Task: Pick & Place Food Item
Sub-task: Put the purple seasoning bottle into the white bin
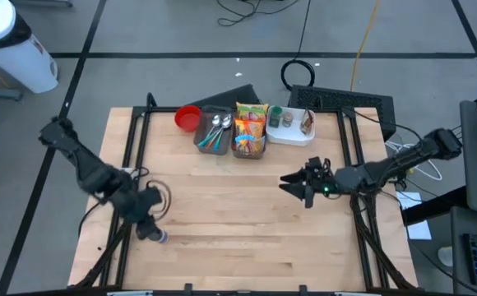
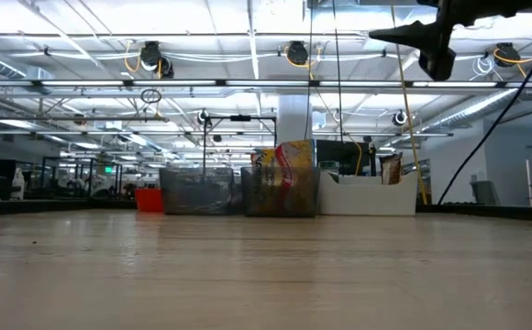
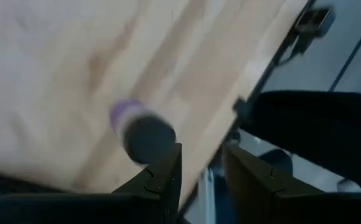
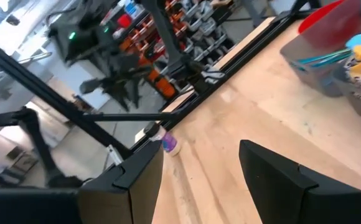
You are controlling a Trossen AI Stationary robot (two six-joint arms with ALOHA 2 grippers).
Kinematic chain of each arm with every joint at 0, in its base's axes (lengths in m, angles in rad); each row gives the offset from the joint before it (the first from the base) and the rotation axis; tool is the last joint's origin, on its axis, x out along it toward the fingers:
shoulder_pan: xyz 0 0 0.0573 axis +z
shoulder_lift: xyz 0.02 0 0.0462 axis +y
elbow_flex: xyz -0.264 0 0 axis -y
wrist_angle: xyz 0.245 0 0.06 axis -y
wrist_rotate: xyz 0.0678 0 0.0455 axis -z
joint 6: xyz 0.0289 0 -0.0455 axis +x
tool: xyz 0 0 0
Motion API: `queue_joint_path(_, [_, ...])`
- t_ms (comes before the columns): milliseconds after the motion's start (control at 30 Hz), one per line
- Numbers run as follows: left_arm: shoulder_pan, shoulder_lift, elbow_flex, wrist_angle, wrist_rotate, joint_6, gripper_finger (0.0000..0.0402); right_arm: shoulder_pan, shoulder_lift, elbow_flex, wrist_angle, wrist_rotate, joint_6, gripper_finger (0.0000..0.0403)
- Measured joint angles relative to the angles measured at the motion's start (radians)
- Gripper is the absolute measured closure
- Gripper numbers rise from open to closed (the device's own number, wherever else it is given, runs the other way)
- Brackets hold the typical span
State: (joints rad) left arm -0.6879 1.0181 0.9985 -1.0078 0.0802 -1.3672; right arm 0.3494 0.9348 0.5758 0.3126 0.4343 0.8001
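Food item (image 1: 161,237), a small dark cylinder with a purple band, lies on the wooden surface (image 1: 238,222) near its left front edge. Left claw (image 1: 150,231) just beside it, fingers narrow, nothing between them. Right claw (image 1: 291,182) raised mid-surface, fingers wide, empty.

Containers along the table's (image 1: 247,214) twelve o'clock edge

We see bowl (image 1: 187,117), cutlery bin (image 1: 213,133), snack bin (image 1: 250,136) and tray (image 1: 290,127) in a row; small bottle (image 1: 159,237) at eight o'clock.

Blurred purple-banded dark object (image 3: 140,134) beside left tool (image 3: 200,180); identity unclear.
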Motion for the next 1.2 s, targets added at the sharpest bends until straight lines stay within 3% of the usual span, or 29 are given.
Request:
queue_joint_path(167, [-0.164, 0.046, 0.000, 0.024, -0.055, -0.247, 0.0279, 0.055, 0.012, 0.000, -0.021, 0.094, 0.000, 0.0195])
queue_joint_path(333, [-0.243, 0.063, 0.000, 0.001, -0.109, -0.421, 0.0279, 0.073, 0.063, 0.000, -0.019, 0.093, 0.010, 0.0195])
queue_joint_path(500, [-0.258, 0.063, 0.000, -0.159, -0.145, -0.525, 0.0279, 0.073, 0.143, 0.000, -0.019, 0.097, 0.036, 0.0195])
queue_joint_path(733, [-0.254, 0.058, 0.000, -0.408, -0.109, -0.661, 0.0279, 0.070, 0.243, 0.000, 0.052, 0.167, 0.113, 0.0195])
queue_joint_path(867, [-0.242, 0.039, 0.000, -0.419, -0.082, -0.658, 0.0273, 0.070, 0.261, 0.000, 0.106, 0.166, 0.081, 0.0195])
queue_joint_path(1000, [-0.242, 0.014, 0.000, -0.406, -0.102, -0.659, 0.0233, 0.070, 0.261, 0.000, 0.126, 0.167, 0.048, 0.0195])
queue_joint_path(1200, [-0.242, -0.009, 0.000, -0.376, -0.107, -0.684, 0.0124, 0.068, 0.261, 0.000, 0.132, 0.167, 0.025, 0.0195])
